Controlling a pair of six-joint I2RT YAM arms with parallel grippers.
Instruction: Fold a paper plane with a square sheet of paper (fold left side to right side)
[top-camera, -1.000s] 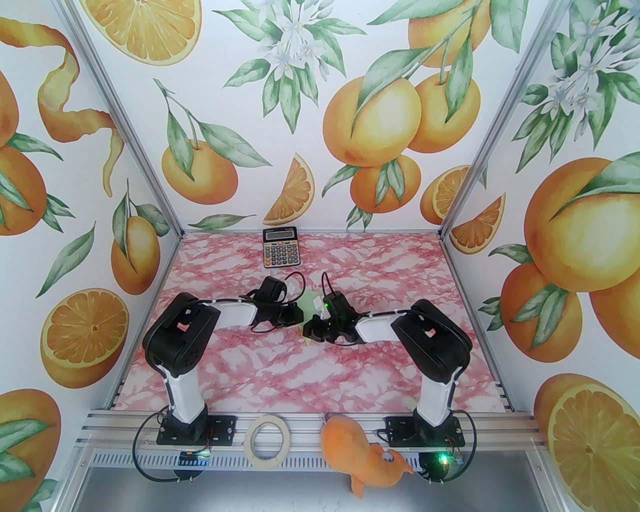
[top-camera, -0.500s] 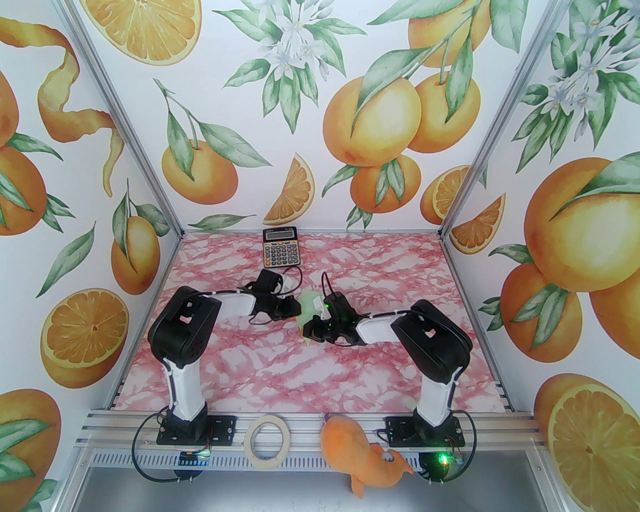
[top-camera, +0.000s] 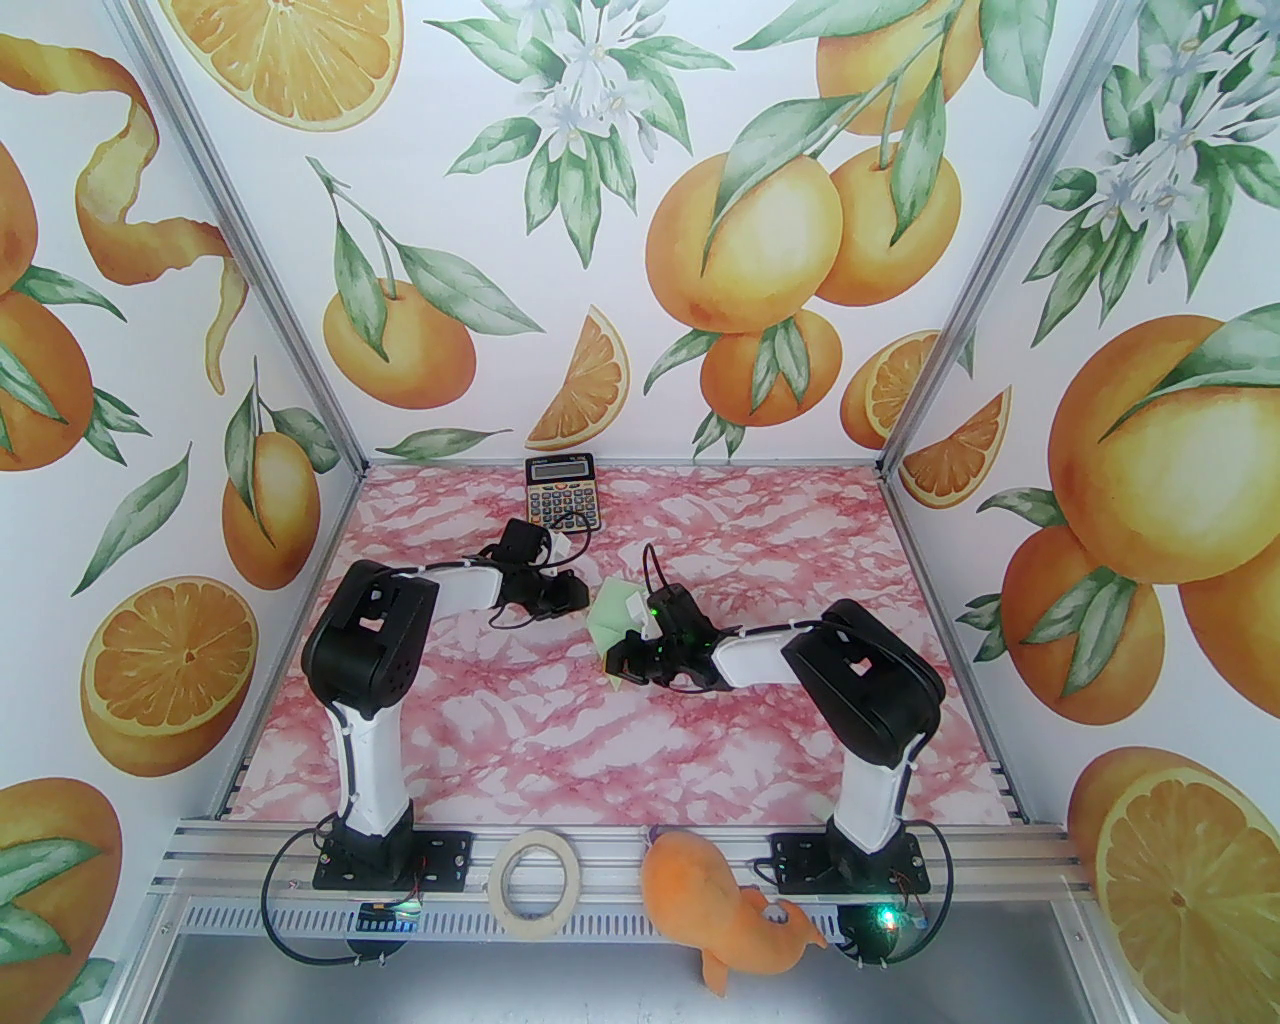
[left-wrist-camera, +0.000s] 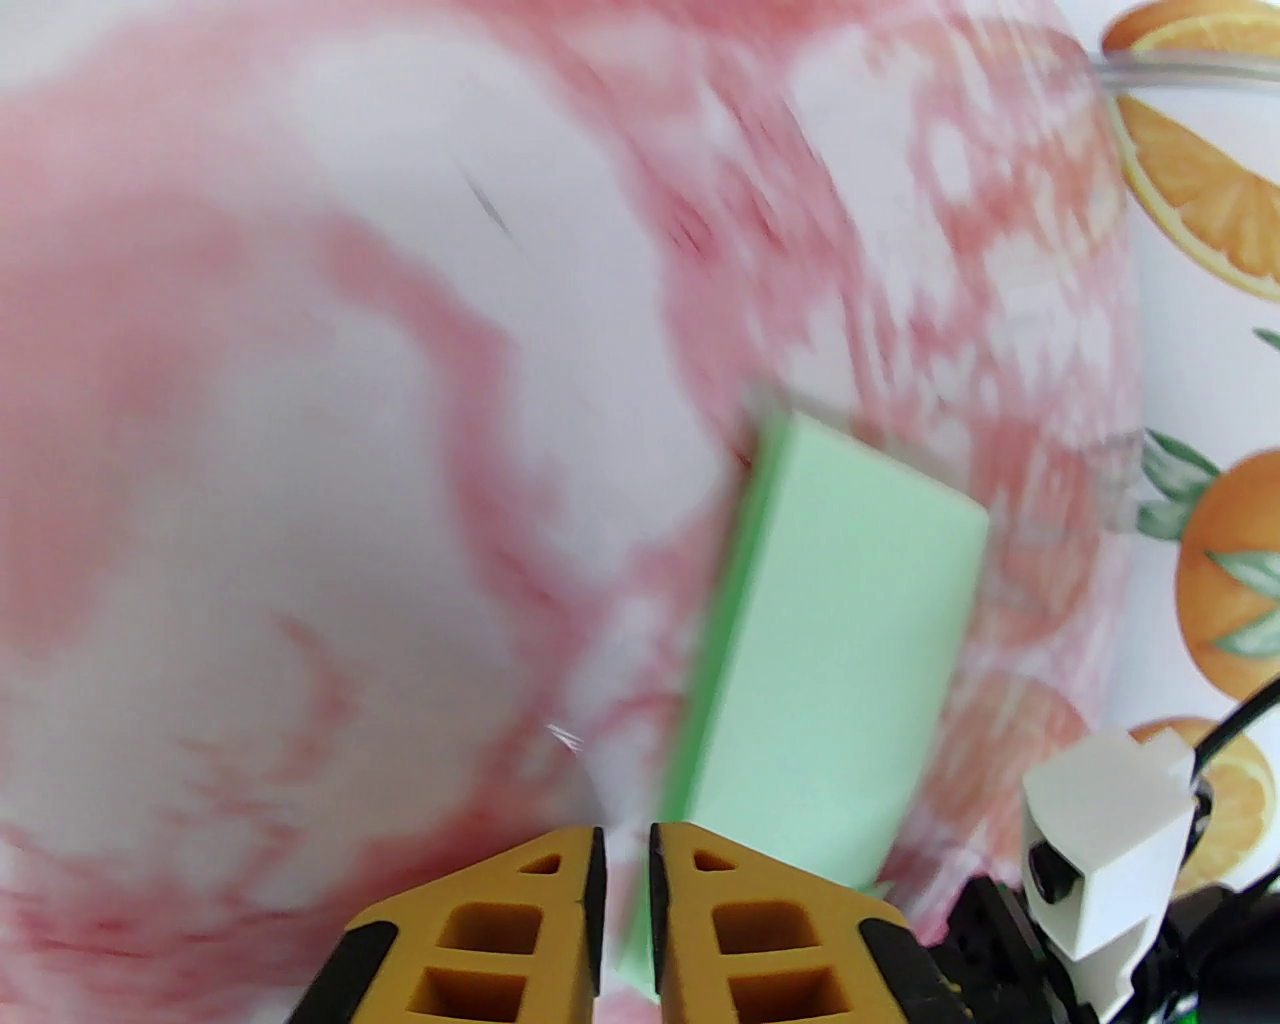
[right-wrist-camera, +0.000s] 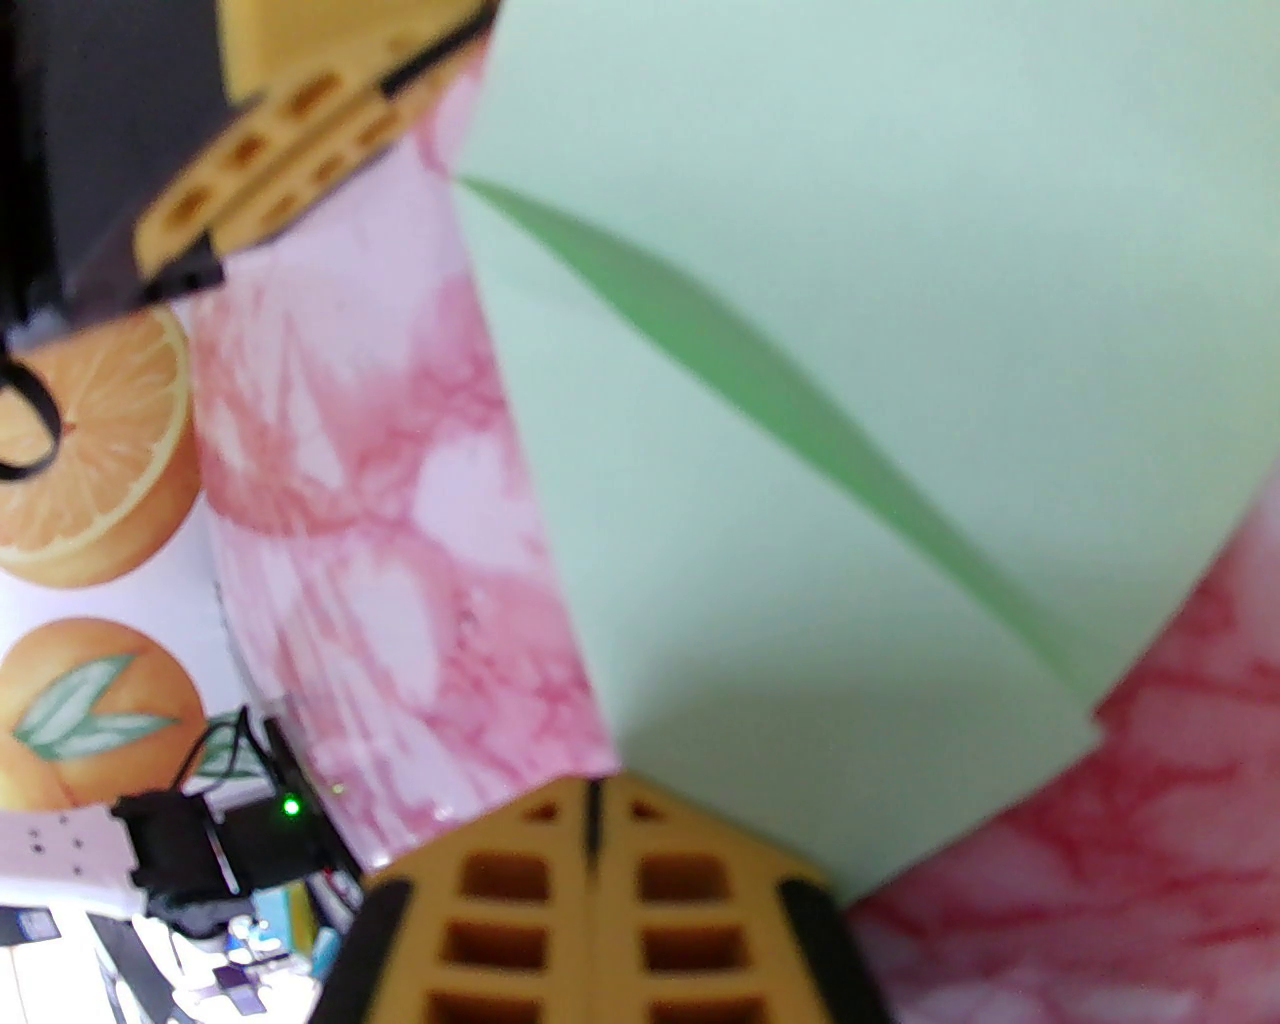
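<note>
The left gripper has drawn back from the square sheet of paper; its jaws are a narrow slit, holding nothing. The sheet lies folded over at the middle of the table, one flap lifting, with the closed right gripper at its edge. The crease probably still needs pressing.

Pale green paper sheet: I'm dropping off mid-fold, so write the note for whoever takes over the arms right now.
Left gripper: jaws a slit apart, empty, close beside the thin pale green paper sheet.
Right gripper: jaws shut at the sheet's near edge; pinching or only pressing, I cannot tell.
Sheet: mid-table on the pink marbled tabletop, doubled over, its near end tapering to a point, layers gaping.
Done: the half fold, loosely.
Left: flatten that crease, then the plane's remaining folds.
</note>
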